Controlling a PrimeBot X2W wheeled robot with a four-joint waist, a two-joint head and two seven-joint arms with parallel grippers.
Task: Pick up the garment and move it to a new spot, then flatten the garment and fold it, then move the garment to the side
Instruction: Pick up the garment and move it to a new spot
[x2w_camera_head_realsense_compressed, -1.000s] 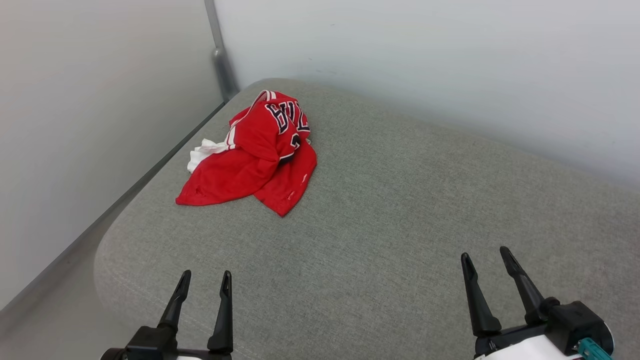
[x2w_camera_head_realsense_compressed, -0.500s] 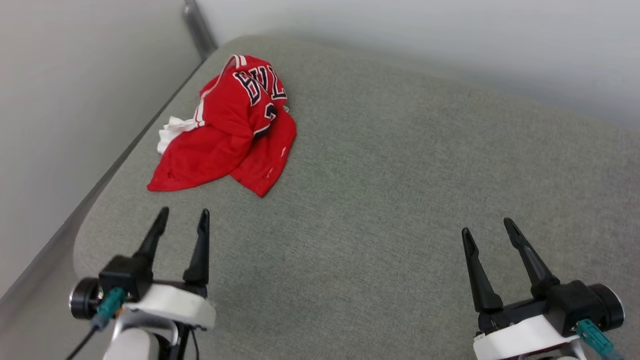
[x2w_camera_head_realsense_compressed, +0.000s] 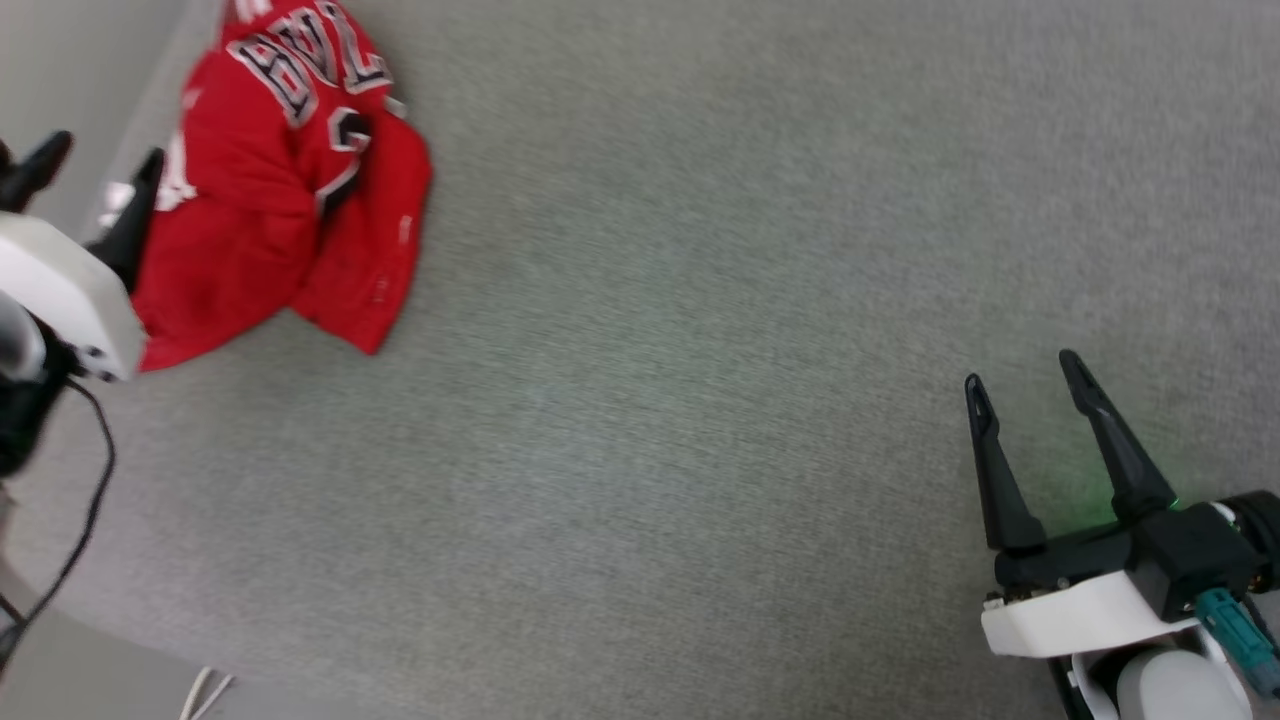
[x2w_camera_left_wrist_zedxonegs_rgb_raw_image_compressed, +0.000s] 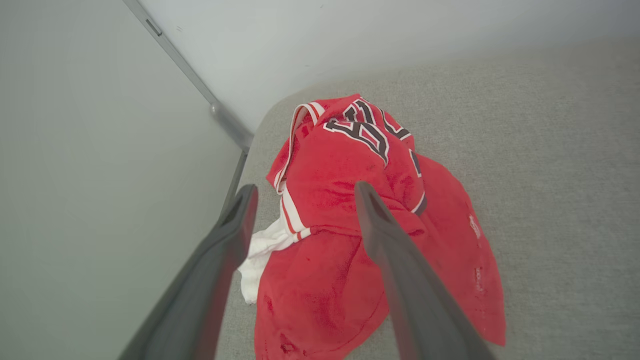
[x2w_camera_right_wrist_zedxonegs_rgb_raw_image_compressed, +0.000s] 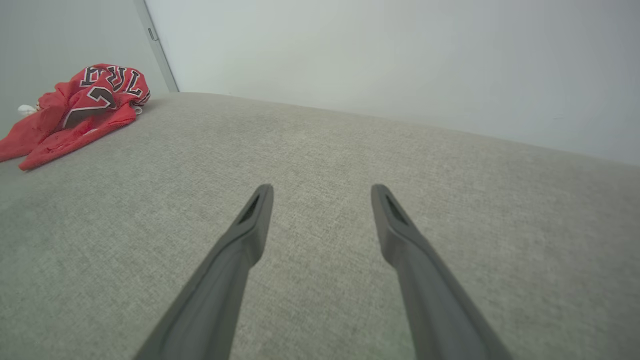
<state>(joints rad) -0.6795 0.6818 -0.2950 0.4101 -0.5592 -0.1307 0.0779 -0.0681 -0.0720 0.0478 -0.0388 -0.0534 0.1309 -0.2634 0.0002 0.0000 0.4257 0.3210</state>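
Observation:
The garment (x2w_camera_head_realsense_compressed: 270, 200) is a red jersey with black white-outlined letters, lying crumpled on the grey cushion at the head view's upper left; a white sleeve peeks out on its left side. My left gripper (x2w_camera_head_realsense_compressed: 100, 160) hovers open over the garment's left edge, one finger above the red cloth, nothing between the fingers. Looking along that arm, the garment (x2w_camera_left_wrist_zedxonegs_rgb_raw_image_compressed: 360, 215) sits just beyond the open left gripper (x2w_camera_left_wrist_zedxonegs_rgb_raw_image_compressed: 305, 192). My right gripper (x2w_camera_head_realsense_compressed: 1020, 365) stands open above bare cushion at the lower right, far from the garment (x2w_camera_right_wrist_zedxonegs_rgb_raw_image_compressed: 80, 107). The right gripper (x2w_camera_right_wrist_zedxonegs_rgb_raw_image_compressed: 322, 192) holds nothing.
A broad grey fabric cushion (x2w_camera_head_realsense_compressed: 700, 350) carries everything. Pale walls meet at a corner with a grey metal strip (x2w_camera_left_wrist_zedxonegs_rgb_raw_image_compressed: 200, 95) just behind the garment. The cushion's rounded front edge runs along the lower left (x2w_camera_head_realsense_compressed: 120, 640), with floor beyond it.
The head camera has tilted down and moved forward, shifting the whole picture. My left arm has reached forward up to the garment's left edge. Both grippers stay open.

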